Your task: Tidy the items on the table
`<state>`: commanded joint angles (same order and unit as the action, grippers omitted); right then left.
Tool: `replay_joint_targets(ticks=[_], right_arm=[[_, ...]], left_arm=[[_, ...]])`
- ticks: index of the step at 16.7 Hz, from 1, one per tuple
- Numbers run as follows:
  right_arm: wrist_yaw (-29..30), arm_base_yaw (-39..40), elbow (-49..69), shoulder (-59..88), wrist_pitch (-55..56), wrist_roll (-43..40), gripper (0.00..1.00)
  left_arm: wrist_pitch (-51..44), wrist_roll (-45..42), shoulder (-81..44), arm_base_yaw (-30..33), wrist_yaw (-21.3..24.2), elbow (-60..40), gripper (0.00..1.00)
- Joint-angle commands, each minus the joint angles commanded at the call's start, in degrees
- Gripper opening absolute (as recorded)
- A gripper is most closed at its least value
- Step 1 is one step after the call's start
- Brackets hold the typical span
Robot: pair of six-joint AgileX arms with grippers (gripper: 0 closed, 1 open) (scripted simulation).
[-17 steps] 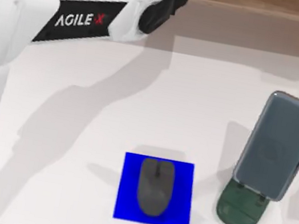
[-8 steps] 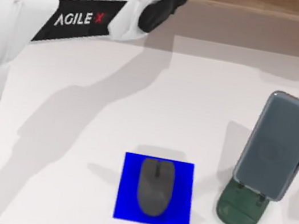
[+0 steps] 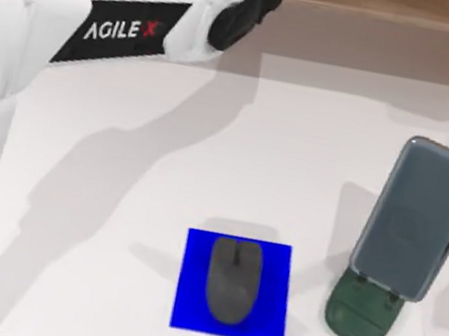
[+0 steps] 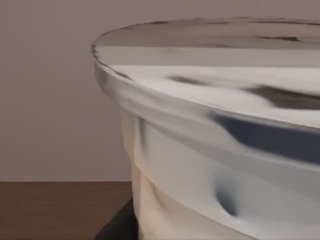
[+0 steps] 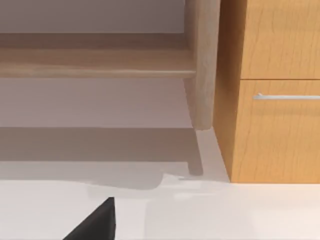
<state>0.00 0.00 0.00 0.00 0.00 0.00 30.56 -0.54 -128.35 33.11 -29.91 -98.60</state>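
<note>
One dark grey mouse (image 3: 232, 280) is seen lying flat on a blue square pad (image 3: 188, 301), near the front edge of the white table (image 3: 114, 201), a little right of the middle. Its narrow end with the wheel is turned toward the far side. One slate-grey glossy phone (image 3: 420, 218) is propped at a tilt on a dark green folding stand (image 3: 359, 318), to the right of the pad and apart from it; the stand's foot is seen below the phone's lower edge.

One glossy white cup (image 4: 210, 85) is seen very close in the left wrist view, with the rim above and a pale beige wall below; dark patches are reflected on its surface. A brown surface and a plain wall are seen behind it.

The left arm (image 3: 85, 22) is stretched from the left side toward the far middle of the table, where its black wrist reaches the far edge. Whether its fingers are spread or pinching the cup cannot be told.

In the right wrist view, a light wooden shelf (image 5: 95, 62) and one drawer front with a metal handle (image 5: 285, 96) are seen beyond the table. The state of the right arm's fingers cannot be told.
</note>
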Motion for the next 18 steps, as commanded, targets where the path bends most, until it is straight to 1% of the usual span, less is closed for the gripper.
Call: replay_joint_targets(ticks=[12, 13, 18], right_arm=[[0.0, 0.0, 0.0, 0.0, 0.0, 0.0, 1.00], [0.0, 0.0, 0.0, 0.0, 0.0, 0.0, 1.00], [0.0, 0.0, 0.0, 0.0, 0.0, 0.0, 1.00]], left_arm=[[0.0, 0.0, 0.0, 0.0, 0.0, 0.0, 0.98], [0.0, 0.0, 0.0, 0.0, 0.0, 0.0, 1.00], [0.0, 0.0, 0.0, 0.0, 0.0, 0.0, 1.00]])
